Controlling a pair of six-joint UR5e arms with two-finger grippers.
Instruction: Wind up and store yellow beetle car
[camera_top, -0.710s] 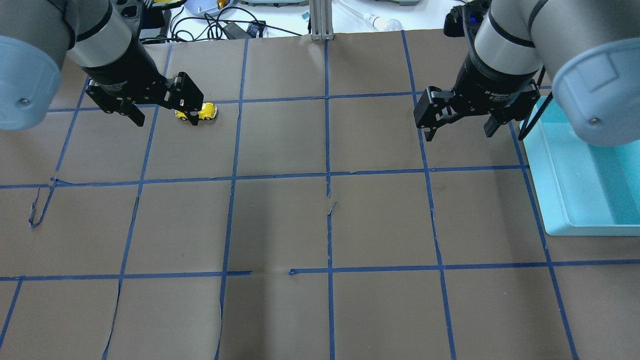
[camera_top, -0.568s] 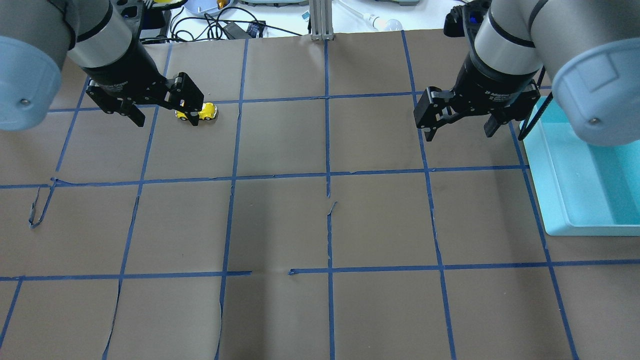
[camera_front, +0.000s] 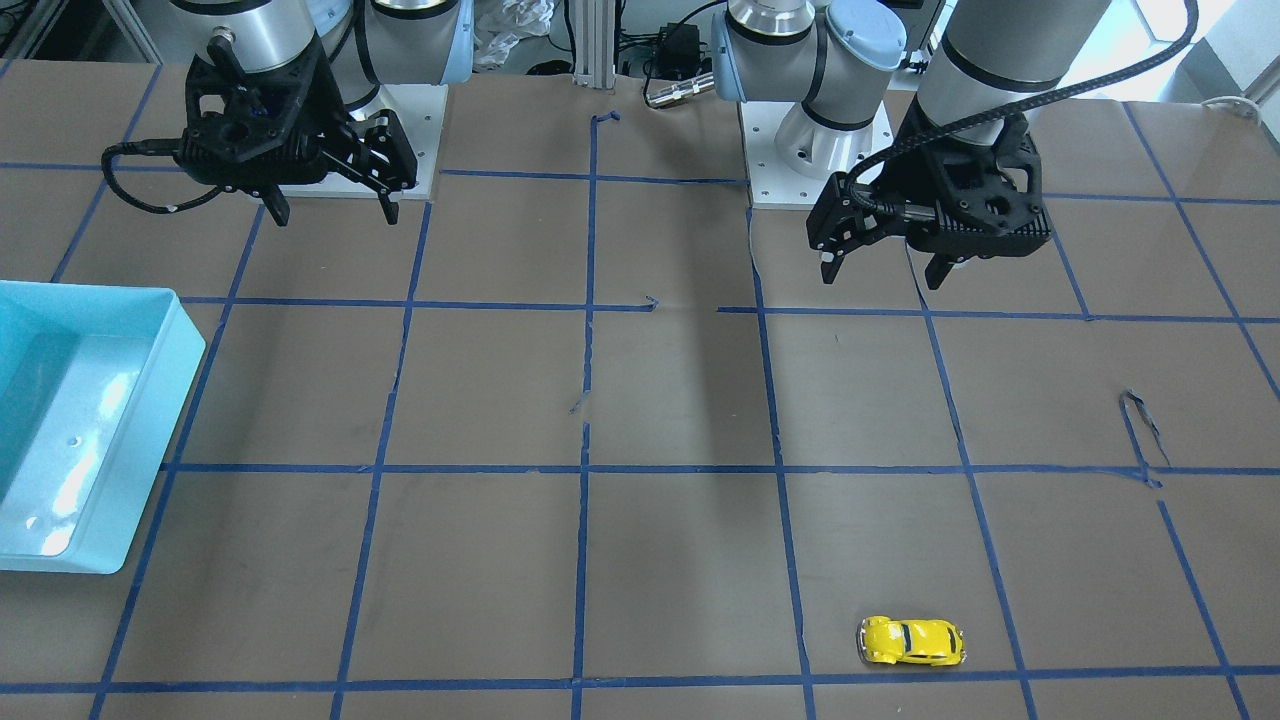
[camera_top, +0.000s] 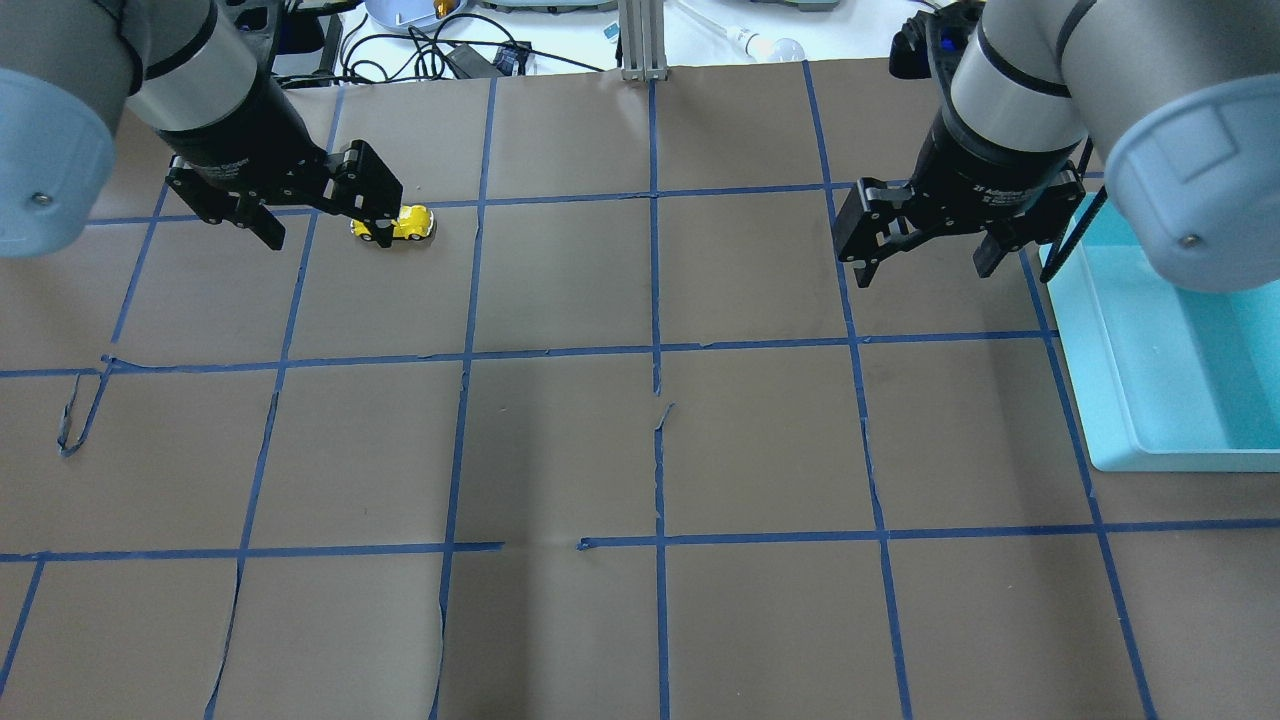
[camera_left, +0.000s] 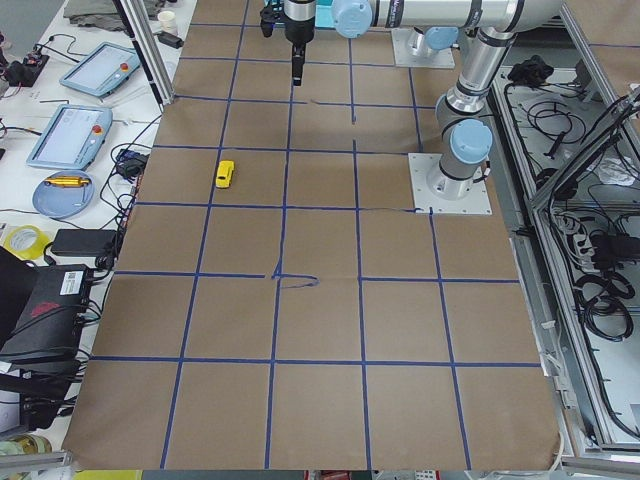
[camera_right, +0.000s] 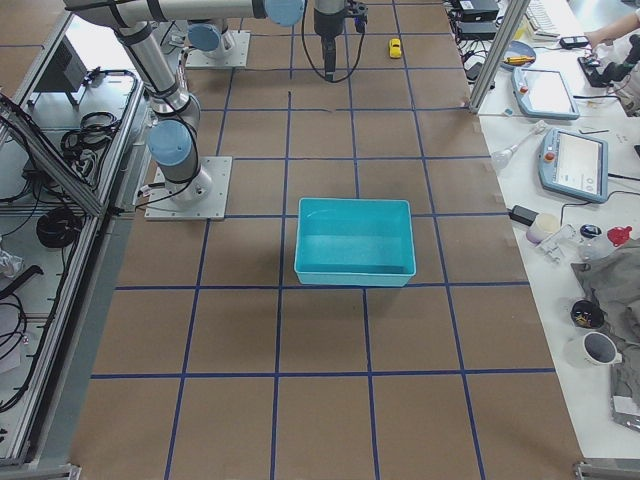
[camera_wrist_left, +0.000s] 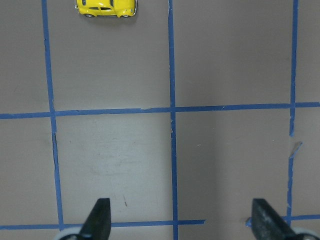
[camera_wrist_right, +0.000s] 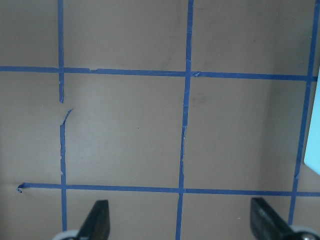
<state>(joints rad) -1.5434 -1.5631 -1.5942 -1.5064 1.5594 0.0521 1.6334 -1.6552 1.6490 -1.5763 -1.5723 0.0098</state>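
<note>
Arms shifted slightly; left pincer (camera_top: 325, 235), right pincer (camera_top: 923, 272) both spread; yellow beetle car (camera_front: 912, 641) untouched near table (camera_top: 560, 450) edge.

I see a brown table (camera_top: 560, 450) with blue tape lines (camera_top: 655, 300) that make squares. One bit of tape (camera_top: 75, 415) is peeling up. A light blue tub (camera_right: 355, 281) sits on my right. Past the far edge lie black cables (camera_top: 420, 55) and a light bulb (camera_top: 785, 47).
</note>
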